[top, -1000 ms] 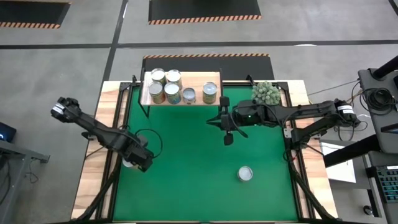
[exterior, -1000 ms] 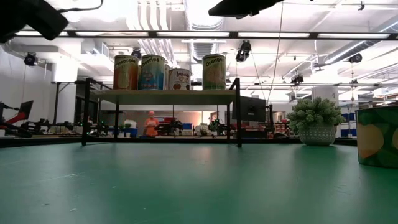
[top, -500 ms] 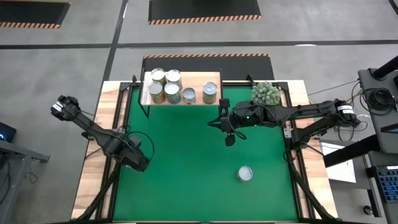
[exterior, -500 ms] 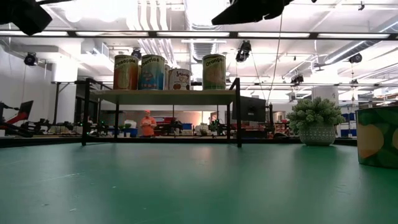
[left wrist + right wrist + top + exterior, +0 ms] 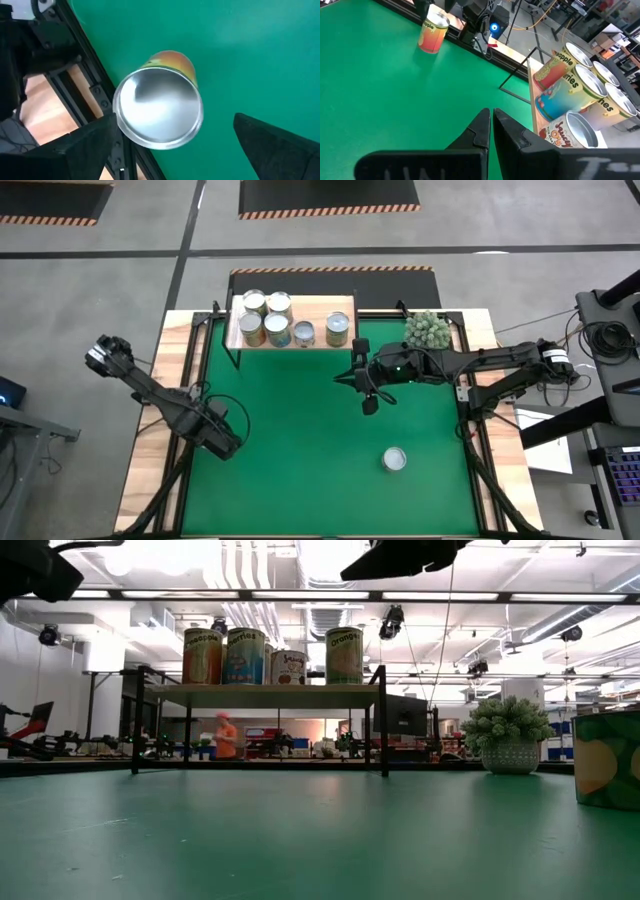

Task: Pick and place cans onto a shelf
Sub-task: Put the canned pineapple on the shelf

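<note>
Down at the left edge of the green mat (image 5: 300, 440), the left gripper (image 5: 170, 145) hangs directly over an orange-labelled can (image 5: 160, 107) that stands upright beside the black rail and the wooden border strip (image 5: 47, 107); its two dark fingers (image 5: 280, 150) are spread wide, one on either side of the can's silvery top, and neither touches it. From above, that can is hidden under the left arm's wrist. The right gripper (image 5: 368, 402) is held above the middle of the mat, in front of the shelf (image 5: 315, 313), with its fingers (image 5: 482, 131) pressed together and nothing between them. On the shelf, a light-wood board on thin black legs at the far side of the mat, stand six cans (image 5: 279, 304): five clustered at its left end and one (image 5: 338, 328) alone towards its right end. In the level view their labels show orange, blue and tan (image 5: 245, 656). Another can (image 5: 395, 460) stands by itself on the mat nearer the front, right of centre, well apart from both grippers; in the level view its green label fills the right edge (image 5: 608, 760). A fuzzy pale-green plant (image 5: 428, 330) sits at the far right corner of the mat, just beside the shelf's right end. Beyond the table a person (image 5: 224, 735) in an orange top is in the room.
</note>
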